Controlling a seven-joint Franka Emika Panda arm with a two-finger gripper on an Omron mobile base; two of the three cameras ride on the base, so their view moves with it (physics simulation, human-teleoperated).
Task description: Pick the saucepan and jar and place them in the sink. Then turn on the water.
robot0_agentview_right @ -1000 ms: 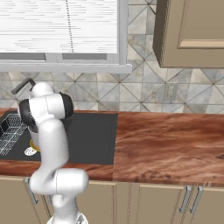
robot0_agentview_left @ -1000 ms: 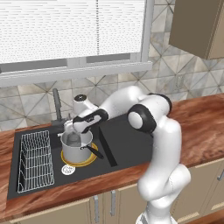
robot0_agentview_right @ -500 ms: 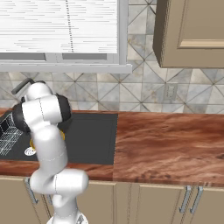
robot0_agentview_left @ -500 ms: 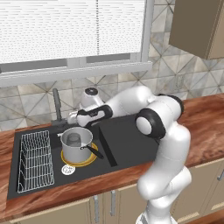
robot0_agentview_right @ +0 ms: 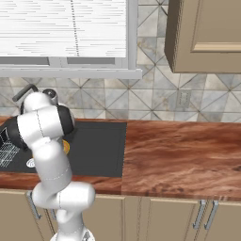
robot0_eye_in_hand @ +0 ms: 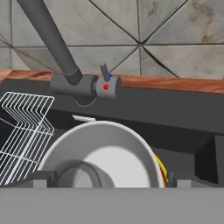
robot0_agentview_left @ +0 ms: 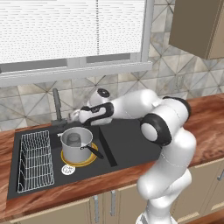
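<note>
Saucepan (robot0_agentview_left: 76, 144) with jar (robot0_agentview_left: 74, 140) inside: in sink (robot0_agentview_left: 127, 144) | gripper (robot0_agentview_left: 75, 115): wide, empty, near back edge | step: approach faucet lever (robot0_eye_in_hand: 104, 71) squarely, push gently.

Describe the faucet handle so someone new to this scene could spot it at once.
Start at the black sink under the window. At its back rim, left of middle, stands the dark faucet, behind the saucepan with the jar inside it. The handle is the short grey lever on the faucet's base, atop a stubby cylinder marked with a red dot and a blue dot.
</note>
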